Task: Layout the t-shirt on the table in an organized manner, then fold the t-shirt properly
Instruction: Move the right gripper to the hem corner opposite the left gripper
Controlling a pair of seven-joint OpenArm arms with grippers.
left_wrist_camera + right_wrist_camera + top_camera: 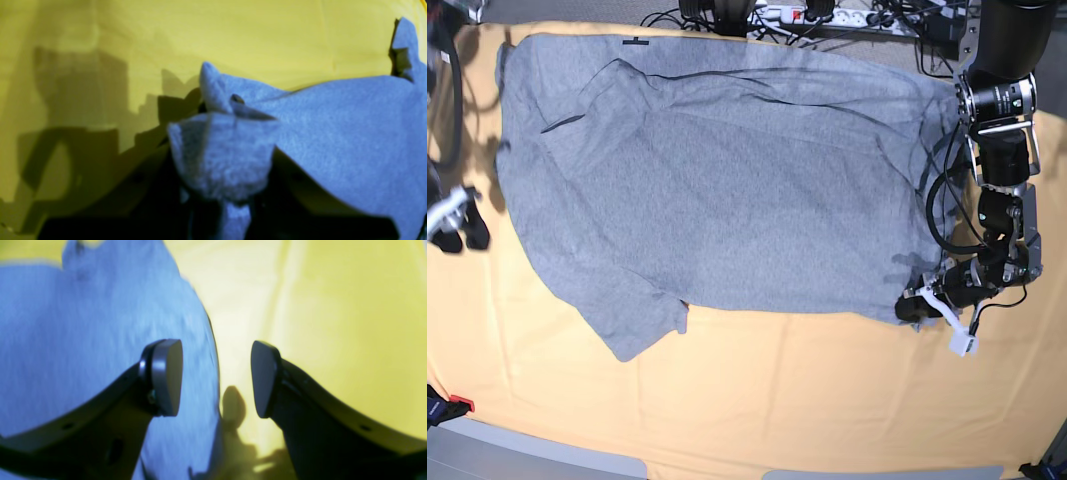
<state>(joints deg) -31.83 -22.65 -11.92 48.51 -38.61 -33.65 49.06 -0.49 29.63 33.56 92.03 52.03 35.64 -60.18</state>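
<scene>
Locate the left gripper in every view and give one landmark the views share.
Left wrist: left gripper at bottom centre, shut on a bunched corner of the t-shirt.
Right wrist: not in it; only the open right gripper shows.
Base: lower right, at the shirt's corner.
Shared landmark: the grey shirt's edge against the yellow table.

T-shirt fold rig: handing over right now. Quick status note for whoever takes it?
Left gripper: shut on the t-shirt, pinching its near hem corner.
Right gripper: open, empty, poised at the shirt's edge on the opposite side.
T-shirt lies spread on the table, plain grey side up, with some wrinkles.
Done: mostly laid out.
Left: smooth it flat, then make all the folds.
</scene>
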